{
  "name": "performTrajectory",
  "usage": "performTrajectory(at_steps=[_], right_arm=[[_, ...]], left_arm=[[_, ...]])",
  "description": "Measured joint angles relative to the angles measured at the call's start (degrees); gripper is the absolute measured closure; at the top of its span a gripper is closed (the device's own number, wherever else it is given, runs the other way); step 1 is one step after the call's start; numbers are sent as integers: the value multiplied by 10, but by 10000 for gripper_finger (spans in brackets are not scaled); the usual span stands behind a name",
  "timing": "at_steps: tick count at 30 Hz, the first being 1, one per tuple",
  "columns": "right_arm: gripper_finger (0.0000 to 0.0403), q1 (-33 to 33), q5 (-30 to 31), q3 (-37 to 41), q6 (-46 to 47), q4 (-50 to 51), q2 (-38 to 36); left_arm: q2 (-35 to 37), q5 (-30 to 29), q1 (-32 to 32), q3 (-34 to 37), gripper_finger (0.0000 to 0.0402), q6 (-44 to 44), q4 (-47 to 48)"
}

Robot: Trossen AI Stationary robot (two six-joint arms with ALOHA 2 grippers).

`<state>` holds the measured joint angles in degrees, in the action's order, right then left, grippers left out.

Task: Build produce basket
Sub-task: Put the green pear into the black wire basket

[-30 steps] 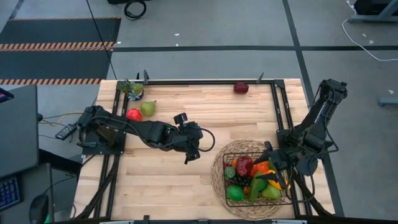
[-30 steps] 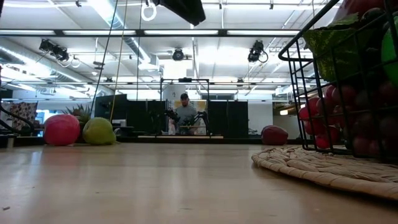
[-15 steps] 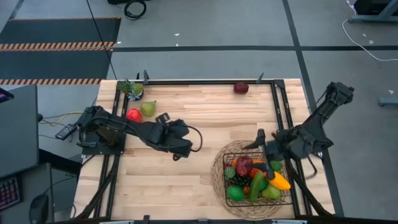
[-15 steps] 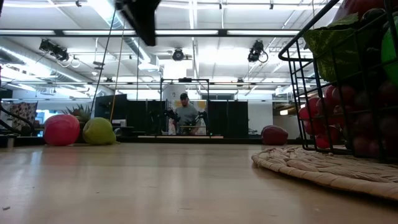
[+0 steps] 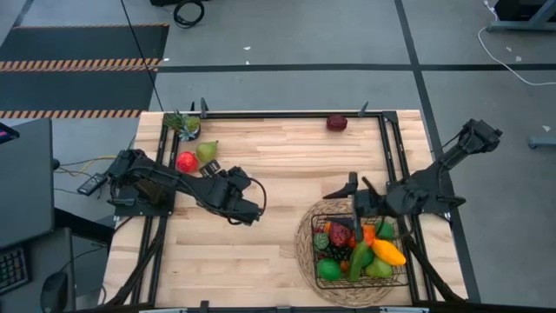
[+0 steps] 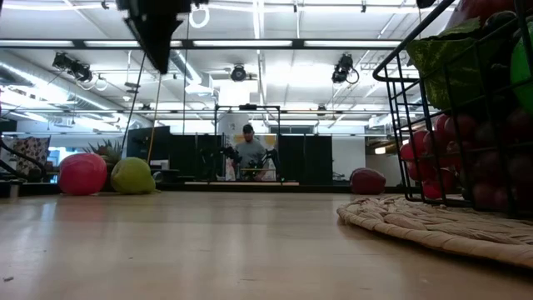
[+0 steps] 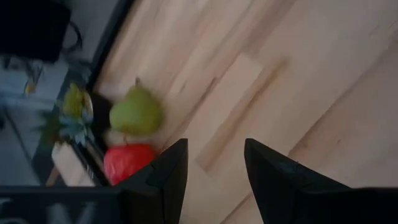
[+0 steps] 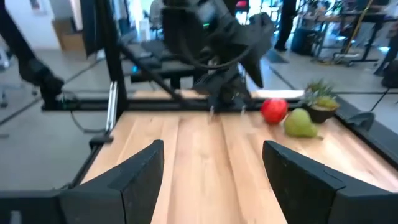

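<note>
The black wire basket (image 5: 401, 276) stands on a round woven mat (image 5: 304, 248) at the near right. It holds red, green, orange and yellow produce (image 5: 358, 252). A red fruit (image 5: 187, 161) and a green pear (image 5: 207, 151) lie on the table at the far left, and a dark red fruit (image 5: 337, 123) lies by the far edge. My left gripper (image 5: 211, 172) is open and empty, just short of the red fruit (image 7: 127, 160) and pear (image 7: 135, 112). My right gripper (image 5: 354, 184) is open and empty, above the basket's far side.
A small green spiky toy (image 5: 184, 123) stands at the far left corner. Black frame rails (image 5: 389, 148) run along the table's sides. Bare wood (image 5: 287, 165) lies between the two arms. A person (image 6: 247, 152) sits far behind the table.
My left gripper has drawn back from mid-table toward the table's far left, ending close to the red fruit and pear. My right gripper has moved from over the basket's produce toward the far edge and a little left.
</note>
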<state>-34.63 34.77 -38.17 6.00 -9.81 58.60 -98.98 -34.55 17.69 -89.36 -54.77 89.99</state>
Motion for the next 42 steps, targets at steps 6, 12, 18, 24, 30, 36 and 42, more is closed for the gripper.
performTrajectory(at_steps=[6,12,18,24,30,36,42], right_arm=[[127,0,-18,0,-2,-13,24],[128,3,-18,0,-8,-15,15],[128,3,-19,0,-16,-11,14],[128,3,-19,0,-17,0,14],[128,2,-19,0,-3,9,13],[128,2,-8,0,23,10,13],[128,-2,-3,0,95,10,13]], left_arm=[[3,51,-53,100,237,9,1],[5,64,-118,171,237,63,-46],[24,88,-181,210,237,173,-234],[46,98,-245,214,237,252,-309],[59,76,-321,214,237,262,-242],[60,65,-372,214,237,300,-258],[60,-7,-387,214,237,332,-259]])
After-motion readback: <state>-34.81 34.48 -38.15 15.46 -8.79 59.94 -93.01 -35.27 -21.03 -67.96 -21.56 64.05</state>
